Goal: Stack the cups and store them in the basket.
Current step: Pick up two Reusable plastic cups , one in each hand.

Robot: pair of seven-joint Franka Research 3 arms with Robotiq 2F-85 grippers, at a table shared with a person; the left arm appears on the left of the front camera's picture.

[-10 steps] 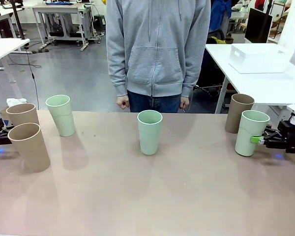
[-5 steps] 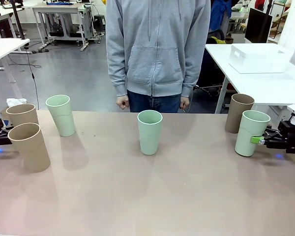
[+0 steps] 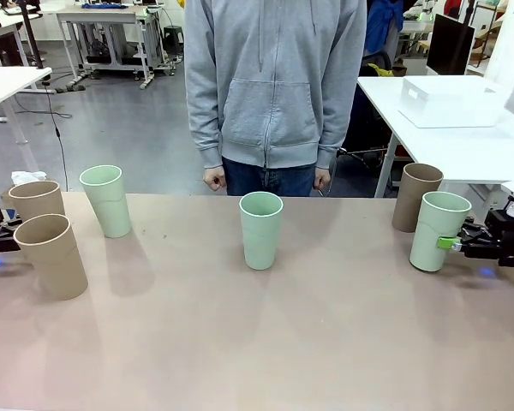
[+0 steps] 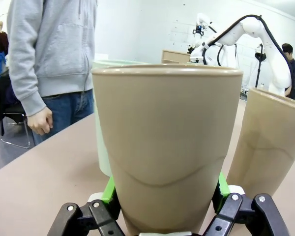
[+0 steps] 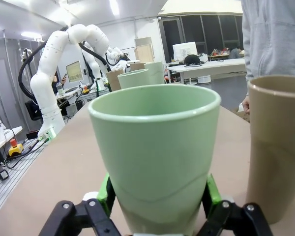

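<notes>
Six cups (image 3: 261, 229) stand apart on the table (image 3: 240, 342), and none are stacked yet.
The left gripper (image 4: 165, 188) pinches a brown cup (image 4: 167, 147) at the table's left edge, with a green pad on each side. The right gripper (image 5: 159, 192) pinches a green cup (image 5: 155, 147) at the right edge the same way. The basket (image 3: 450, 111) sits on a side table (image 3: 497, 145), well away from the cups. This looks like the first pick-up. Next, one cup should go straight up, over another cup, then down inside it.
</notes>
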